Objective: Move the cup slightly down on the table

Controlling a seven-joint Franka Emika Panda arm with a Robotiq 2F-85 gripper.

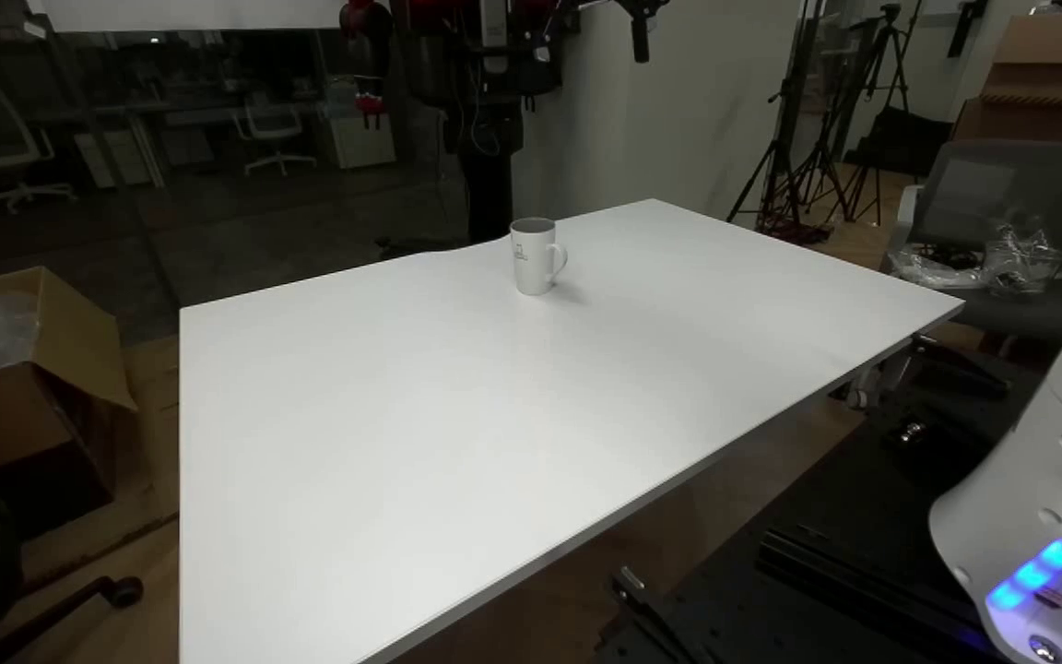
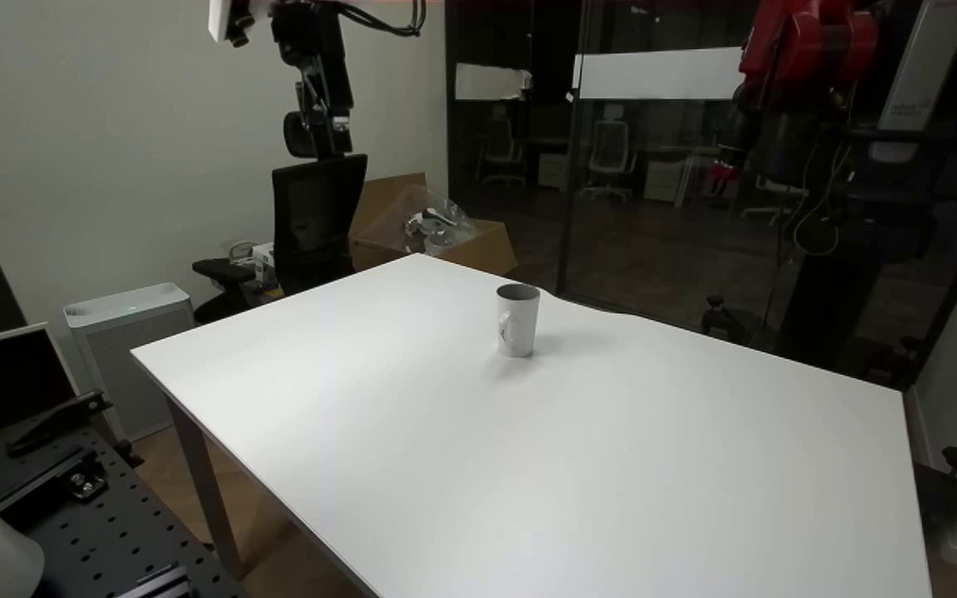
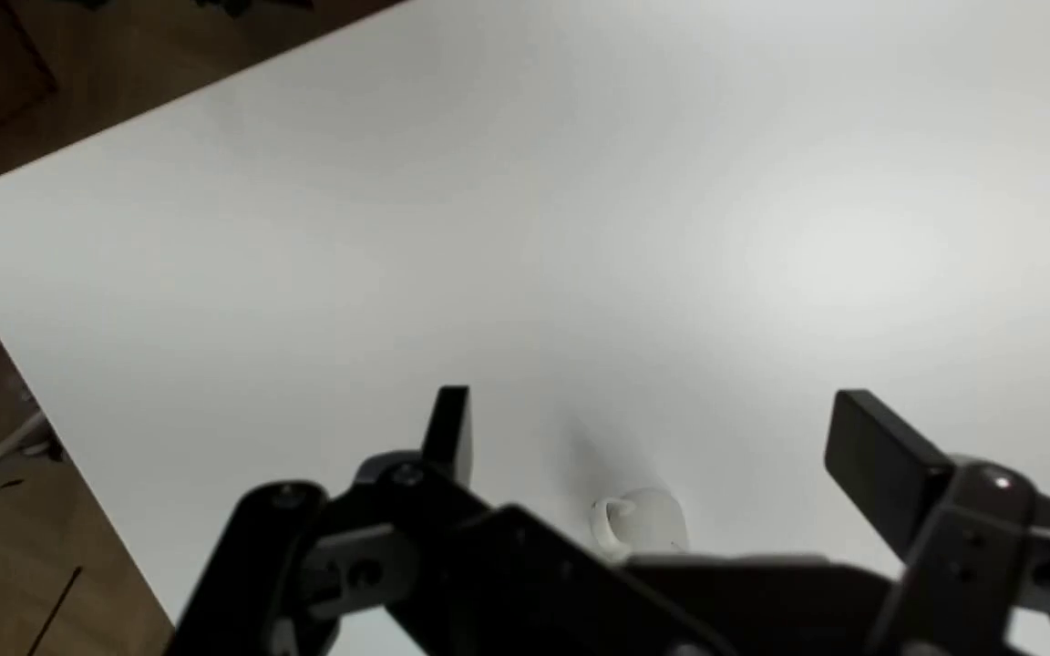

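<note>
The white cup (image 1: 532,263) stands upright on the white table (image 1: 457,433), near its far edge in an exterior view, with its handle to the right. It also shows in an exterior view (image 2: 520,324) on the table (image 2: 611,465). My gripper (image 3: 653,415) is open in the wrist view, its two black fingers wide apart with nothing between them. The cup (image 3: 653,521) shows below and between the fingers, partly hidden by the gripper body. The gripper is high above the table and apart from the cup. It is in view in both exterior views.
The robot's white base (image 1: 1029,516) stands on a black bench (image 1: 826,563) beside the table. Another red and black robot (image 2: 811,50) stands beyond the table. A cardboard box (image 1: 79,341) and a grey chair (image 1: 1010,203) stand off the table's ends.
</note>
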